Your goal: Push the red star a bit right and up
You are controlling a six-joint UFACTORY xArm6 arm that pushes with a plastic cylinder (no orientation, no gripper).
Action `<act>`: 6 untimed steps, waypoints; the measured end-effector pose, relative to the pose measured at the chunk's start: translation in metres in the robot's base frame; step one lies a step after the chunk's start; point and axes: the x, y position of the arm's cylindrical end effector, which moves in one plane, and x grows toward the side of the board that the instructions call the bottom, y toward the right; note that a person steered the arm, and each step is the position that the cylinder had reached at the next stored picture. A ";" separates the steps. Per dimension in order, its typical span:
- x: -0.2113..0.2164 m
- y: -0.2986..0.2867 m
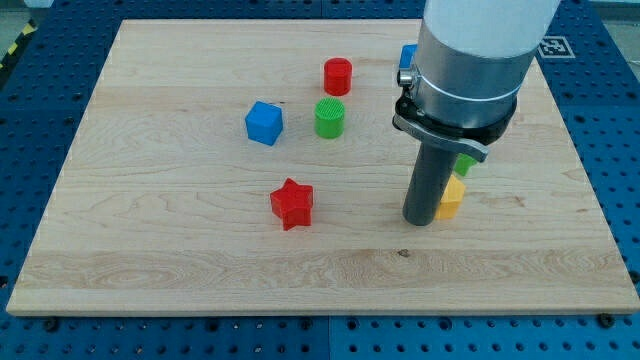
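Observation:
The red star (292, 204) lies on the wooden board (150, 200), a little below the middle. My tip (420, 220) rests on the board well to the star's right, at about the same height in the view. It touches or nearly touches a yellow block (451, 197) on its right side. Nothing lies between the tip and the star.
A blue cube (264, 122) sits up and left of the star. A green cylinder (329, 117) and a red cylinder (338, 75) sit above it. A green block (466, 163) and a blue block (408, 55) show partly behind the arm.

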 end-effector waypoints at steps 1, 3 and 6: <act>0.023 -0.021; 0.039 -0.172; 0.008 -0.204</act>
